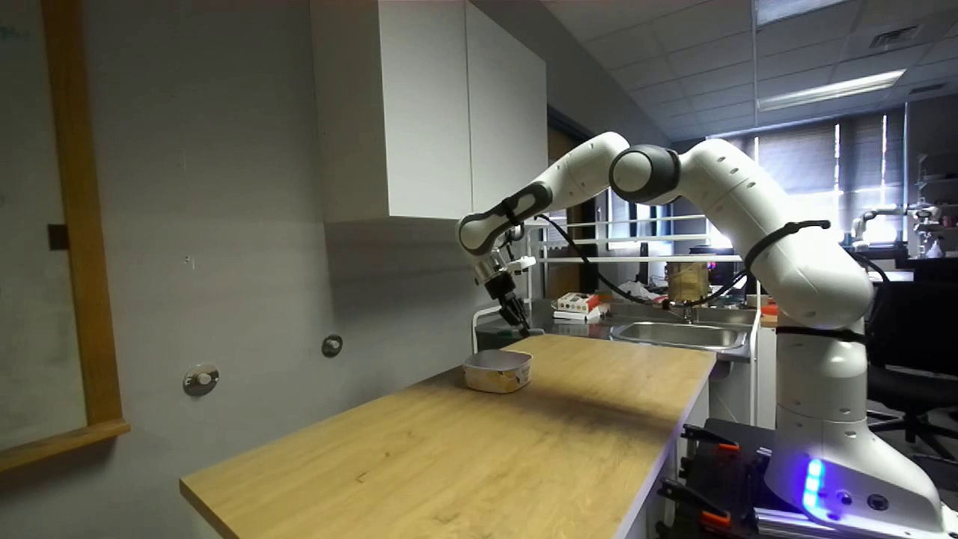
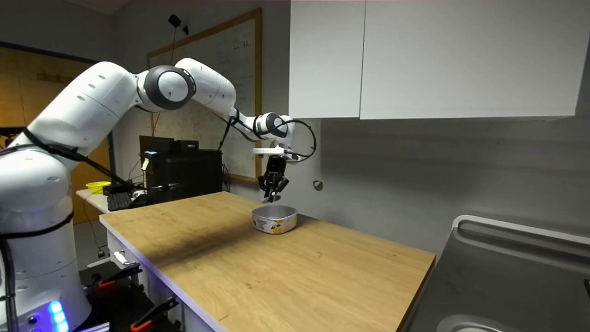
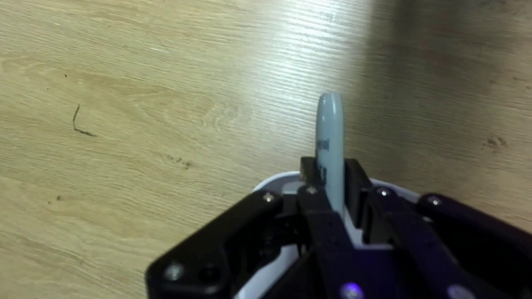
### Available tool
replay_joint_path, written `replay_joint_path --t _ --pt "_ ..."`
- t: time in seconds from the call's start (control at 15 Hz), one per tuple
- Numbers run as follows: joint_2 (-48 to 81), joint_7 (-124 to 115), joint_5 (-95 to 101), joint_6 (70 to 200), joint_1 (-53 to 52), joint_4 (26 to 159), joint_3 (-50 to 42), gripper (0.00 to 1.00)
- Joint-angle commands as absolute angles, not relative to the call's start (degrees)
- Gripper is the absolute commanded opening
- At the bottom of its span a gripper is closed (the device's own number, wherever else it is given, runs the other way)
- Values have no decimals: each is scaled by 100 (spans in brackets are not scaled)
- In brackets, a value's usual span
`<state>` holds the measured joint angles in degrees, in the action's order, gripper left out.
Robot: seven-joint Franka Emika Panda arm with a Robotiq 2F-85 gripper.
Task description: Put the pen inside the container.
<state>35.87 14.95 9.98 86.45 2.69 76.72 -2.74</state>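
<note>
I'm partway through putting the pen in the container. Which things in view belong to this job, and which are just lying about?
For the job:
pen, held in the gripper
container, on the desk

Just lying about:
yellow bowl
keyboard
red-and-white box

Plain grey wall (image 1: pixel 247 284); white flat-door wall cabinet (image 1: pixel 426 112) mounted on it, shadow (image 2: pixel 392 157) on the wall beneath. Light wood-grain desk (image 1: pixel 464 449) along this wall, dark grey metal counter (image 2: pixel 516 276) with steel sink (image 1: pixel 677 335) past one end. Brown-wood-framed whiteboard (image 2: pixel 228 64) in both exterior views. In an exterior view: pale tiled ceiling (image 1: pixel 696 45), lit fluorescent light (image 1: pixel 832 88), bright window (image 1: pixel 812 202) behind grey blinds (image 1: pixel 804 161), black office chair (image 1: pixel 913 326) at right. In an exterior view: orange-brown wood panelling (image 2: pixel 41 64) at left, white side table (image 2: pixel 93 199) beyond desk.
</note>
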Motion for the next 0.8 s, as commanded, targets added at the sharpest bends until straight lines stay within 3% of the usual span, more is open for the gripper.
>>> replay_joint_path --t 0.0,0.73 --pt "4044 1559 1110 8242 241 6965 -186 5" --pt "4826 1711 1222 7691 143 6069 -149 5"
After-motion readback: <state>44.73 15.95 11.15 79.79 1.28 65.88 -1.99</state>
